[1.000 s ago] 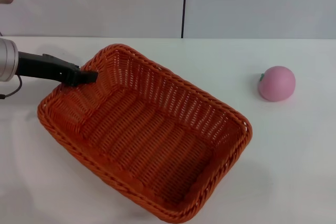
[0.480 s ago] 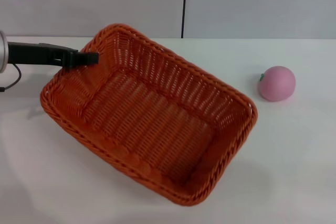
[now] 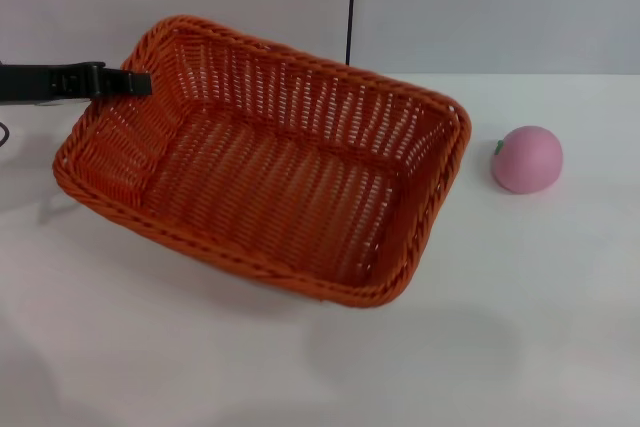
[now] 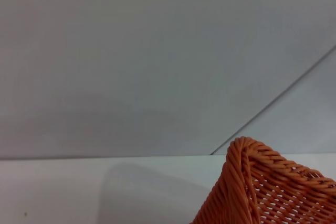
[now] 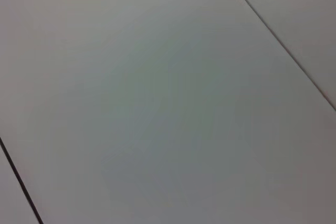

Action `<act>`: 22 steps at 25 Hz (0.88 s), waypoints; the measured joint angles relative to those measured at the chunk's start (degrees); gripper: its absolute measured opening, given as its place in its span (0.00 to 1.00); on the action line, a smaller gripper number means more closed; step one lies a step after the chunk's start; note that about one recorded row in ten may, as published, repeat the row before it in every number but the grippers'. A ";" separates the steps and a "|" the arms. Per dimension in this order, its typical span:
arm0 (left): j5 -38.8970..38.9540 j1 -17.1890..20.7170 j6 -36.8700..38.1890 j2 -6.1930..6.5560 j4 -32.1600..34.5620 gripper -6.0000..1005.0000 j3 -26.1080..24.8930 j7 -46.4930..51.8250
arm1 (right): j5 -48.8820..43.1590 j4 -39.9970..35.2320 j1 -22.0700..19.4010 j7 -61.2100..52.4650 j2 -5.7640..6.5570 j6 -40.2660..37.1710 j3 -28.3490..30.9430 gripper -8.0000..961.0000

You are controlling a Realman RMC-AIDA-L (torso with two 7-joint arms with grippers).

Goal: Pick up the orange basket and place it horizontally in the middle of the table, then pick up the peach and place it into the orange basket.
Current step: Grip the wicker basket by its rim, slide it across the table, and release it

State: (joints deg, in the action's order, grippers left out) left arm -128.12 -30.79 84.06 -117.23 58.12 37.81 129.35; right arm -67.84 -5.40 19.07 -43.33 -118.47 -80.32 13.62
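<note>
The orange basket (image 3: 270,162) hangs tilted above the white table (image 3: 520,317), its shadow on the tabletop below it, its open side facing me and its long side running left to right. My left gripper (image 3: 135,83) reaches in from the left and is shut on the basket's rim at the far-left corner. In the left wrist view a braided corner of the orange basket (image 4: 268,190) shows against the wall. The pink peach (image 3: 527,158) rests on the table to the right of the basket, apart from it. My right gripper is out of view.
A grey wall with a dark vertical seam (image 3: 351,7) stands behind the table. The right wrist view shows only grey panels with dark seams.
The left gripper has lifted the basket up and to the left and turned it, so its long side now slopes less steeply down to the right. The peach has not moved.
</note>
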 joint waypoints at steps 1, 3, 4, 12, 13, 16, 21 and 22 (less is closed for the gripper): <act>-0.02 -0.08 0.03 0.29 -0.02 0.16 -0.08 2.89 | 0.00 -0.08 0.10 0.00 0.00 0.05 0.00 0.65; -0.02 -0.10 0.20 0.38 -0.03 0.16 -0.11 4.97 | 0.03 -0.15 0.30 0.00 0.00 0.25 0.00 0.65; -0.02 -0.10 0.20 0.38 -0.03 0.16 -0.11 4.97 | 0.03 -0.18 0.40 0.00 0.00 0.36 0.00 0.65; 0.58 1.35 0.37 -0.17 -2.82 0.16 -5.95 7.70 | 0.04 -0.32 1.10 0.00 0.31 0.73 0.01 0.65; 0.58 1.35 0.37 -0.17 -2.82 0.16 -5.95 7.70 | 0.04 -0.32 1.19 0.00 0.39 0.91 0.01 0.65; 1.33 2.62 -0.52 -0.42 -5.88 0.16 -6.86 6.89 | 0.07 -0.32 1.56 0.00 0.60 2.04 0.01 0.65; 6.13 6.08 -1.38 -0.59 -10.63 0.16 -6.97 3.73 | -0.29 -0.33 2.87 0.38 0.77 3.49 0.00 0.65; 7.04 6.61 -1.39 -0.62 -10.90 0.16 -6.96 3.45 | -0.67 -0.37 3.22 0.43 0.78 3.55 0.01 0.65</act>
State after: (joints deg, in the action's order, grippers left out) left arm -121.07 -24.18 82.68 -117.84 47.22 30.85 132.79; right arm -68.51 -5.77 22.28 -42.91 -117.69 -76.77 13.62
